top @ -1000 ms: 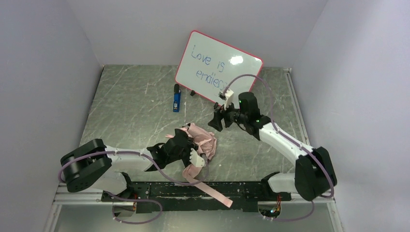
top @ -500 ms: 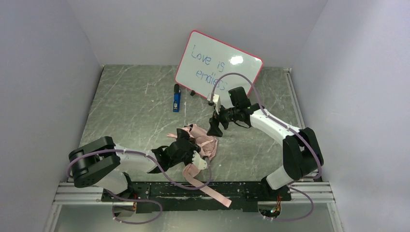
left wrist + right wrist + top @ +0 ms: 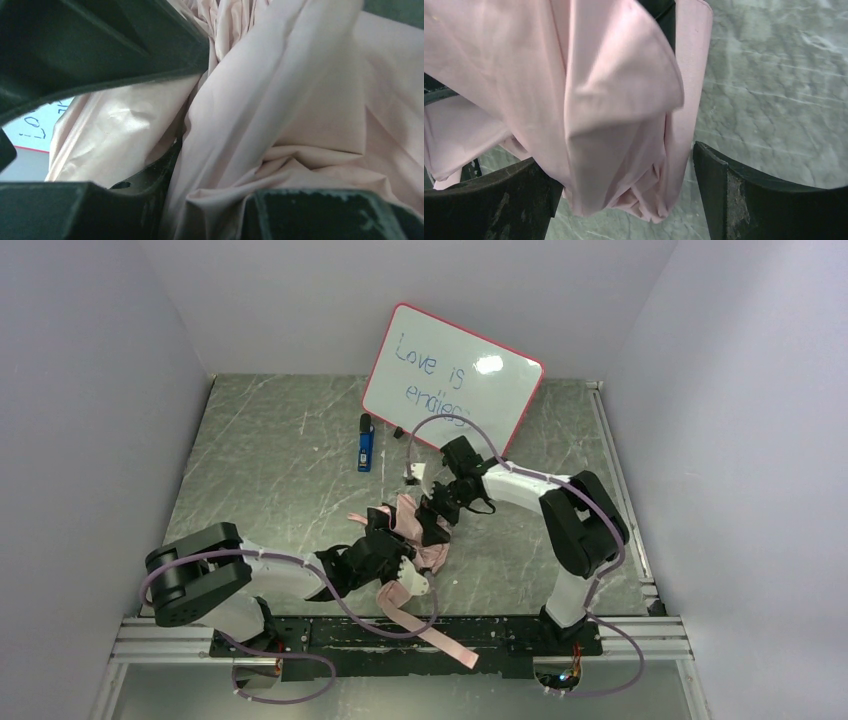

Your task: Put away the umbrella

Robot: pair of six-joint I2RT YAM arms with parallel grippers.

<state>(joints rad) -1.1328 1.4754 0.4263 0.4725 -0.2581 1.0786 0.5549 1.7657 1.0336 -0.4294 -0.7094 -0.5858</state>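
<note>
Pale pink fabric of the umbrella (image 3: 432, 552), crumpled on the table (image 3: 270, 480) between the arms, sits clamped in the left gripper (image 3: 388, 540), while beyond it the right gripper (image 3: 433, 523) straddles a loose fold with jaws wide apart, so gathering appears underway, closing next.

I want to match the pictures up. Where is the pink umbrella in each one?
Top external: umbrella crumpled just below the picture's middle.
Left wrist: its pink fabric fills most of the picture.
Right wrist: it hangs from top left to the middle.
Shared landmark: red-framed whiteboard, also at the left wrist view's left edge; absent from right wrist.
</note>
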